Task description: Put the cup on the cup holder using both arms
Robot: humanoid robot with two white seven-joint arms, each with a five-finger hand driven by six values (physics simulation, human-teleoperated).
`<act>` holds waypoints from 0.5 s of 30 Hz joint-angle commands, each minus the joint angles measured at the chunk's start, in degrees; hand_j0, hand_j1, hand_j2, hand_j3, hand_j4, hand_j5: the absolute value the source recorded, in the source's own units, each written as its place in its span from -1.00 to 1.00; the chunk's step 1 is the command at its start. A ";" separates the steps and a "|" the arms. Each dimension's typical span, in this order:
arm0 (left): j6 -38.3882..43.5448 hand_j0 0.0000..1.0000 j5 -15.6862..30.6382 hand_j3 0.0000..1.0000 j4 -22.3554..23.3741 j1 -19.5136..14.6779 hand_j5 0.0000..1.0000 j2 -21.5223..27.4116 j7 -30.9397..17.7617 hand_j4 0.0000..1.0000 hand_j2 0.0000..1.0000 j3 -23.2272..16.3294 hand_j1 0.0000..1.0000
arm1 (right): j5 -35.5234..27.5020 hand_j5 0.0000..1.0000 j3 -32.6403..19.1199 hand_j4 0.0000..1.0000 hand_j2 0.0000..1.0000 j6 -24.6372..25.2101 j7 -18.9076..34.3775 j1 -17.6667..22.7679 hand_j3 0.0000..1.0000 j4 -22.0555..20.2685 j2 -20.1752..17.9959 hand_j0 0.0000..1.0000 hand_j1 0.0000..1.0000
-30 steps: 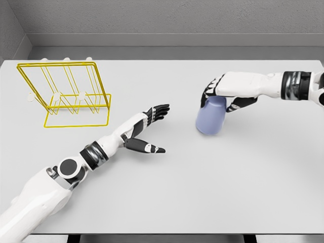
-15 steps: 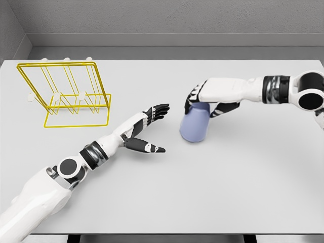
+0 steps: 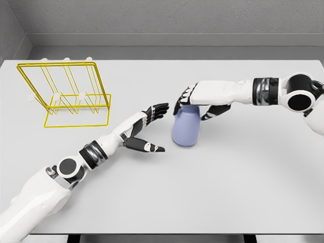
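A pale blue cup [image 3: 186,126] stands upside down near the middle of the white table [image 3: 243,182]. My right hand [image 3: 195,104] grips it from above, fingers curled over its top. My left hand [image 3: 150,130] lies open just left of the cup, palm toward it, thumb pointing at its base, with a small gap between. The yellow wire cup holder [image 3: 68,93] stands at the far left of the table, well away from both hands.
A grey wall runs behind the table's far edge. The table's front edge lies near the bottom of the view, where my left arm [image 3: 45,192] comes in.
My right hand has slid the cup leftward across the table, toward my left hand. The left arm has stayed still.
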 commanded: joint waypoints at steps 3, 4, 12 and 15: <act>0.04 1.00 0.21 1.00 -0.04 0.09 1.00 0.02 -0.09 1.00 1.00 0.34 1.00 | -0.38 1.00 -0.06 1.00 1.00 0.14 -0.22 0.09 1.00 0.22 -0.01 1.00 1.00; 0.04 1.00 0.30 1.00 -0.04 0.09 1.00 0.02 -0.09 1.00 1.00 0.34 1.00 | -0.38 1.00 0.02 1.00 1.00 0.14 -0.13 0.09 1.00 0.22 -0.09 1.00 1.00; 0.30 1.00 0.39 1.00 -0.04 0.97 1.00 0.28 -0.35 1.00 1.00 2.10 1.00 | -0.38 1.00 -0.77 1.00 1.00 0.14 0.04 0.97 1.00 1.01 -2.99 1.00 1.00; 0.30 1.00 0.74 1.00 -0.39 1.32 1.00 -0.07 -0.44 1.00 1.00 2.01 1.00 | -0.38 1.00 -1.91 1.00 1.00 0.14 0.04 0.97 1.00 1.01 -4.22 1.00 1.00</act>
